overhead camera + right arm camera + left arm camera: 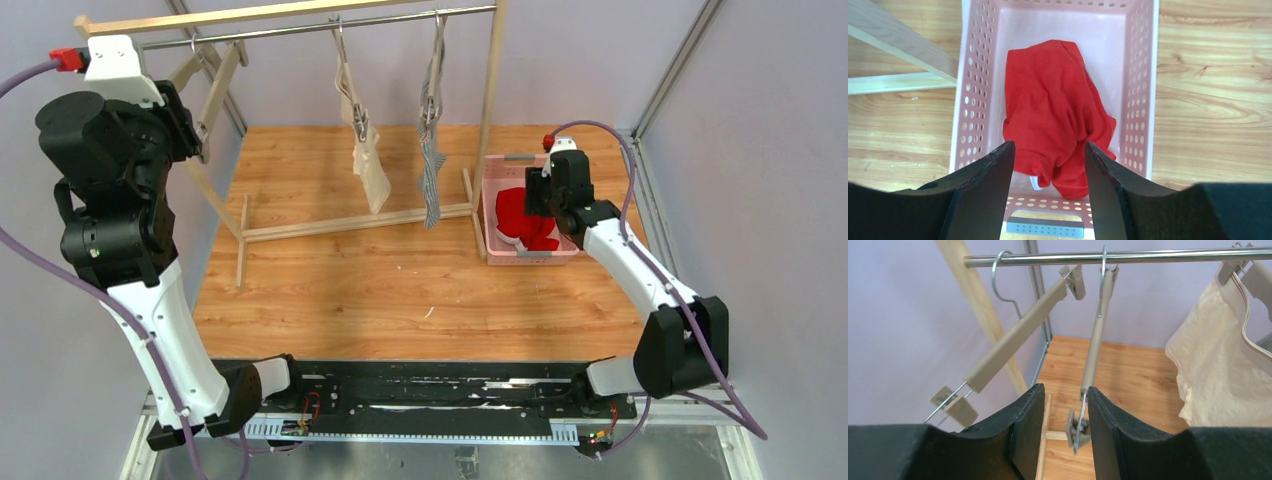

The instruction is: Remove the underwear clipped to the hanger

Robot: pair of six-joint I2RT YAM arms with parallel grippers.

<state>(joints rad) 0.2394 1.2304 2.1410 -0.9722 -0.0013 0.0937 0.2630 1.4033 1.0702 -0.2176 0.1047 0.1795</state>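
Robotics lab cell: 2 arms (160, 320) bolted at the tabletop's (400, 290) near edge, aluminium frame posts (670, 70), plain lilac walls (770, 170).

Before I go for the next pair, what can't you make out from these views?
Red boxers: right wrist view, near edge in the pink basket partly hidden behind the right tool.
Cream boxers: left wrist view, cut off by the right edge.
Pinstriped boxers: top view, edge-on, clips too small to judge.
Empty hanger: left wrist view, contact with the left tool unclear.
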